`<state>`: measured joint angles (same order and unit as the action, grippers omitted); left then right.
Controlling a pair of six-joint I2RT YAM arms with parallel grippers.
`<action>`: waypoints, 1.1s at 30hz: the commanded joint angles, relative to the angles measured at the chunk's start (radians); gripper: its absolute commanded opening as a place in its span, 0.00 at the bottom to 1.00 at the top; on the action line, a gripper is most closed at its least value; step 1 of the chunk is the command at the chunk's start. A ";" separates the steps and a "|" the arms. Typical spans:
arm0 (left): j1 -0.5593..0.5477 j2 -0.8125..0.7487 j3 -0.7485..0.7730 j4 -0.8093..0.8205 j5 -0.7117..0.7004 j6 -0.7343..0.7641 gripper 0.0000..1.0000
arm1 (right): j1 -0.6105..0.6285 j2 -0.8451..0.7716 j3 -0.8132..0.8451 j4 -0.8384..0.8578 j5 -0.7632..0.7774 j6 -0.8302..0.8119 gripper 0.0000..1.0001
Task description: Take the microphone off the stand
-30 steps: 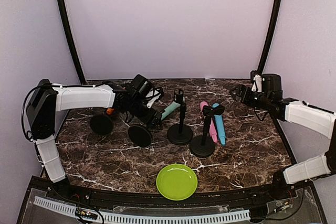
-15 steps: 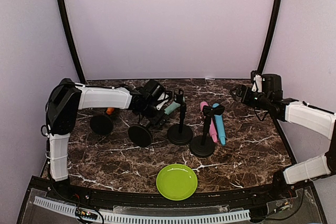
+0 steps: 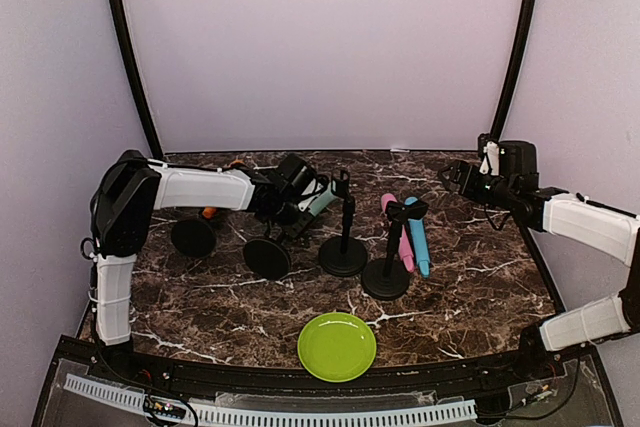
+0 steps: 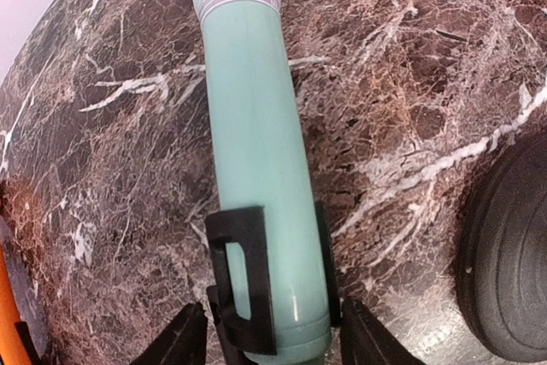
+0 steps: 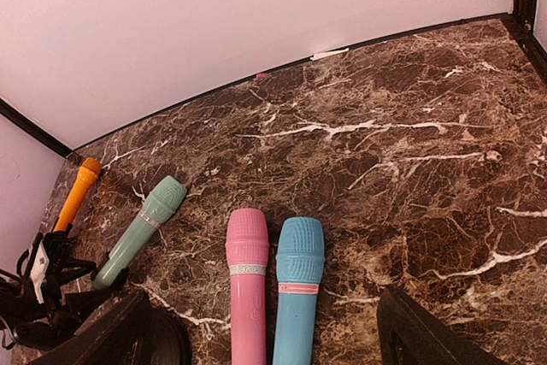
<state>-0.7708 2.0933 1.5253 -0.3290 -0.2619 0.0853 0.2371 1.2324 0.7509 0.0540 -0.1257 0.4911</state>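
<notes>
Mint microphone (image 4: 256, 168) — brown marbled table (image 4: 410, 83)

The plate (image 3: 337, 346) sits near-middle on the worktop (image 3: 480, 287), with four stands (image 3: 343, 255) strung in a row behind it. The microphone (image 4: 256, 168) rides in a clip (image 4: 242, 279) left of centre (tilted), and two loose microphones (image 3: 418, 243) lie side by side behind the rightmost stand (image 3: 386, 277).

Bright, even light with soft shadows and sharp focus; wrist views curve at the edges.

Four microphones (image 5: 141, 230) (image 5: 247, 288) (image 5: 297, 292) (image 5: 77, 192), four black stands (image 3: 193, 237) (image 3: 267, 258) (image 3: 343, 255) (image 3: 385, 279), one green plate (image 3: 337, 346)
</notes>
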 commanded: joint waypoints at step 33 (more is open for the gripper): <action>-0.002 -0.406 -0.286 0.346 -0.184 -0.028 0.11 | -0.004 -0.066 -0.009 0.023 0.033 0.013 0.91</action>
<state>-0.7742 1.7451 1.2881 -0.0616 -0.4320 0.0555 0.2371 1.1870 0.7456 0.0525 -0.1043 0.4992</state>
